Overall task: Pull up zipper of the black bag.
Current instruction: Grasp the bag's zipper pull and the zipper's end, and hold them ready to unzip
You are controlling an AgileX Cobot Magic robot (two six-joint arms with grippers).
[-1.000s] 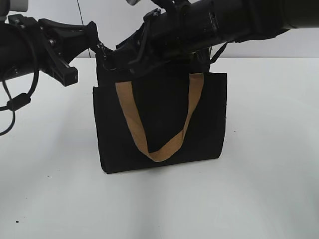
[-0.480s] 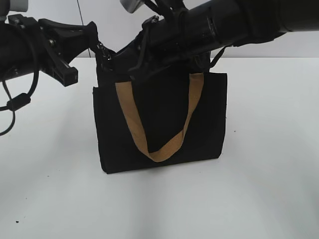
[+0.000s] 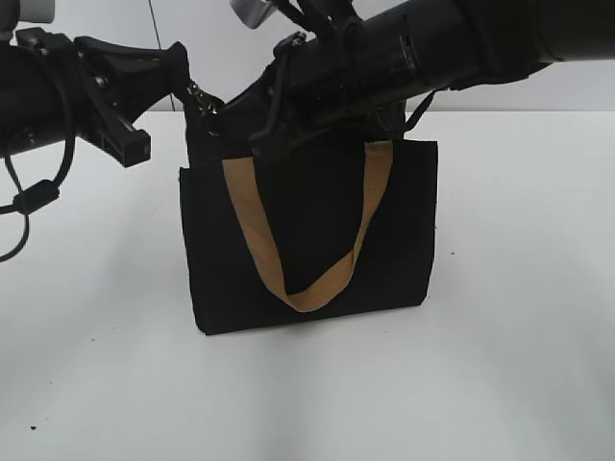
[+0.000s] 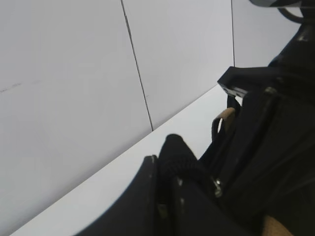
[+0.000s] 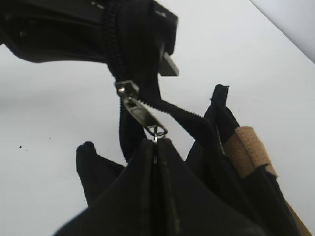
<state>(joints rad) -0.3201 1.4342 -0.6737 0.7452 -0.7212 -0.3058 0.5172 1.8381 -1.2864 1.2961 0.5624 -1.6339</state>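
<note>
In the right wrist view, the right claw is sitting closest to the lens with its two dark fingers pressed together, pinching the small ring at the end of the silver pull tab. The tab is stretching taut and slanted from the fingertips up and away to the slider, so the zipper is lying directly ahead of this claw. From the slider, one run of teeth is climbing toward the left claw and another is curving off right toward the tan handle; whether the teeth behind the slider are meshed cannot be told.

Farther off, the left claw is gripping the fabric at the bag's end corner, its fingers apparently closed on a bunched black fold, though the contact is dark and hard to read.

In the exterior view, the black bag is standing upright on the white table, its top rim running left to right. The slider is showing silver at the rim's left corner, just beside the left claw, so the remaining travel is probably long. The right arm is clearly the one placed to draw the tab along the rim while the left anchors the corner.
</note>
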